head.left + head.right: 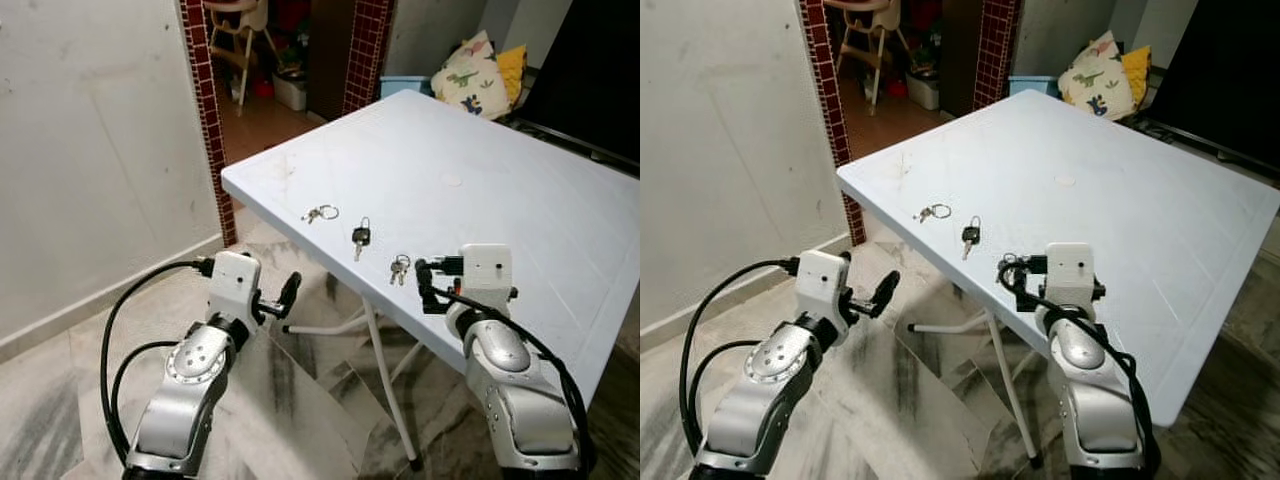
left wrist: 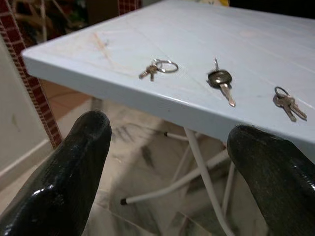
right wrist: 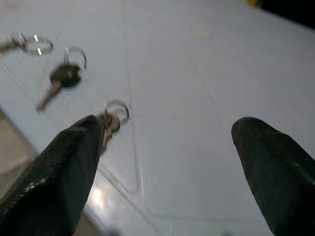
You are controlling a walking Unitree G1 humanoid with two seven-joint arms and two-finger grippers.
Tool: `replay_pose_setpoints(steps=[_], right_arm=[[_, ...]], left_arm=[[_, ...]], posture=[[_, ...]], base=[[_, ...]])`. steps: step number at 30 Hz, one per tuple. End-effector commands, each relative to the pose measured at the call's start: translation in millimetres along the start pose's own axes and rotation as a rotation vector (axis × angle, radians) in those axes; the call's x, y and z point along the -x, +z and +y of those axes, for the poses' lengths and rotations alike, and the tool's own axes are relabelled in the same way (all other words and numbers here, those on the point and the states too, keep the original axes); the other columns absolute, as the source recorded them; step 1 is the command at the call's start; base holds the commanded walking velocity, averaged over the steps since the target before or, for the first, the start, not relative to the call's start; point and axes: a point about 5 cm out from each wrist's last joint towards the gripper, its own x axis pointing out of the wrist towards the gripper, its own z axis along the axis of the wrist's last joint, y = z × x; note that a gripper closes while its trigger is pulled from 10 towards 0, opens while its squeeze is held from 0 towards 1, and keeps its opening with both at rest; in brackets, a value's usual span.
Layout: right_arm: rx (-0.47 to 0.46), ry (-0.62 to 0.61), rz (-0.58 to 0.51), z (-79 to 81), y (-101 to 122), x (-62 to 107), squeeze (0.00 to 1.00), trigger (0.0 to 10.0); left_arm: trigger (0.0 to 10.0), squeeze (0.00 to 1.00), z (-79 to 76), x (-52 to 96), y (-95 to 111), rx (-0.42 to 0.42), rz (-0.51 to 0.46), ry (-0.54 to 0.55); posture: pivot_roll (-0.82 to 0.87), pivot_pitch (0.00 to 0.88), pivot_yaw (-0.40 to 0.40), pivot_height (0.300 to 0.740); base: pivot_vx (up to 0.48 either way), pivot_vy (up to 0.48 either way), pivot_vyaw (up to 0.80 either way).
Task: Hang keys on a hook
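On the table: your three key sets lie in a row along the near edge of the white table (image 1: 520,190), spread apart so each can be picked singly.
Left set: two small keys on a ring (image 1: 320,213), nearest the table's corner.
Middle set: a black-headed key (image 1: 360,237).
Right set: a pair of silver keys (image 1: 400,267), the one you appear to be going for.
Right claw: your right claw (image 3: 162,147) hovers low over the table, fingers spread wide, holding nothing; one finger (image 3: 64,162) lies just beside the silver keys, partly covering them.
Left claw: your left claw (image 2: 172,162) waits wide open and empty short of the table edge, well apart from every set.
Hook: I can make out none from these views.
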Motion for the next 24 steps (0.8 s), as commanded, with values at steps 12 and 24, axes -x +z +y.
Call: replay_pose_setpoints(steps=[12,24], right_arm=[[0.009,0.177,0.058,28.7,-4,-5.0,0.0,10.0],[0.062,0.177,-0.006,58.2,14,-35.4,0.0,10.0]], left_arm=[[10.0,0.0,-19.2,17.2,6,-0.022,0.046,-0.235],[10.0,0.0,-14.7,36.3,1,-0.022,0.094,-0.201]], posture=[[0.06,0.071,-0.088,0.74],[0.12,0.079,-0.124,0.74]], base=[[0.0,0.0,0.0],[0.0,0.0,0.0]])
